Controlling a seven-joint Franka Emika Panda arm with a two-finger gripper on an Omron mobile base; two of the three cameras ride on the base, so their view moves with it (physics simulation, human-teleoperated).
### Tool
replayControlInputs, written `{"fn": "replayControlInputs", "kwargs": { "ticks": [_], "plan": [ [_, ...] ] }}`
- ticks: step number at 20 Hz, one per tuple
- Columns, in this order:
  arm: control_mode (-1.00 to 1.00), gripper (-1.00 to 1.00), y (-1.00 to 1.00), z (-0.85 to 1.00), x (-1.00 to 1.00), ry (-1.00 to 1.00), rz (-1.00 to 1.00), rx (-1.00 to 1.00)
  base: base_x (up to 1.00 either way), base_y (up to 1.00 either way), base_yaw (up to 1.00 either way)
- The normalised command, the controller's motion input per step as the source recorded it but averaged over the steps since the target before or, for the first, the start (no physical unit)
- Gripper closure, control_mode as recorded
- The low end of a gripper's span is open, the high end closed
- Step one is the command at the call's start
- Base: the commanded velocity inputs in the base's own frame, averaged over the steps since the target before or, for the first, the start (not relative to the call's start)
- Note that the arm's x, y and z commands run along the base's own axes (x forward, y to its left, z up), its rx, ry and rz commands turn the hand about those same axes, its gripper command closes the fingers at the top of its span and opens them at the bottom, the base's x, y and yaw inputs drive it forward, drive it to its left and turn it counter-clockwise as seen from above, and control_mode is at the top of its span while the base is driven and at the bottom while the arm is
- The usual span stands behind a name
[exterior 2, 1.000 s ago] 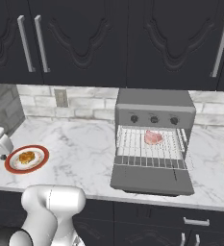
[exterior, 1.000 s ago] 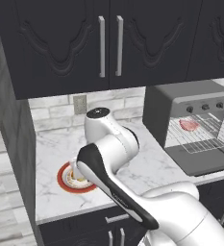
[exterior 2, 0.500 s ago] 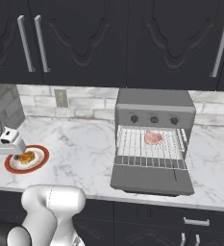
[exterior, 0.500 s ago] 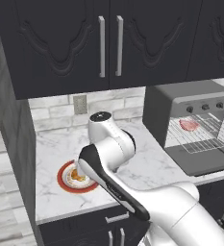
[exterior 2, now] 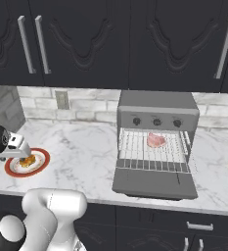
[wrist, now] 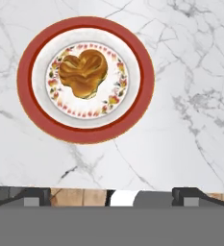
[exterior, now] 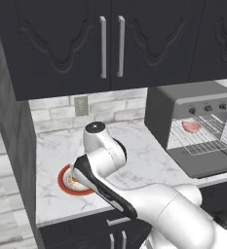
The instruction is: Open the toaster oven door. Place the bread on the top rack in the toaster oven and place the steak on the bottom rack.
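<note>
The jaws (wrist: 113, 192) hang spread and empty above the tabletop (wrist: 180, 120). Ahead of them the bread (wrist: 83, 72) sits on its plate (wrist: 137, 96), ready for lifting. Far off to the side, the steak (exterior 2: 155, 140) already lies in the oven (exterior 2: 157, 112), its door (exterior 2: 153, 182) dropped open.

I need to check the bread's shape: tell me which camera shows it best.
The hand view: the bread lies in full sight from above on its plate. The right base view gives a small side glimpse; in the left base view the arm covers it.

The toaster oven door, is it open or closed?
Open. The toaster oven door lies folded down flat in front of the toaster oven, and you can see the steak on a rack inside.
</note>
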Motion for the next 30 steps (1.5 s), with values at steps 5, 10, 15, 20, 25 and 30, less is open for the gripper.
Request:
{"fn": "replayControlInputs", "kwargs": {
  "ticks": [5, 10, 15, 20, 25, 30],
  "plan": [
    [-1.00, -1.00, 0.24, -0.28, 0.51, 0.01, 0.01, 0.01, 0.00, 0.00, 0.00],
    [-1.00, -1.00, 0.30, -0.32, 0.32, 0.07, 0.02, 0.00, 0.00, 0.00, 0.00],
    [-1.00, -1.00, 0.16, -0.34, 0.22, 0.10, 0.00, -0.02, 0.00, 0.00, 0.00],
    [-1.00, -1.00, 0.00, -0.30, 0.12, 0.00, 0.00, -0.03, 0.00, 0.00, 0.00],
    [-1.00, -1.00, 0.00, -0.32, 0.05, 0.00, 0.00, -0.02, 0.00, 0.00, 0.00],
    [-1.00, -1.00, 0.00, -0.14, 0.16, -0.03, 0.00, 0.00, 0.00, 0.00, 0.00]
  ]
}}
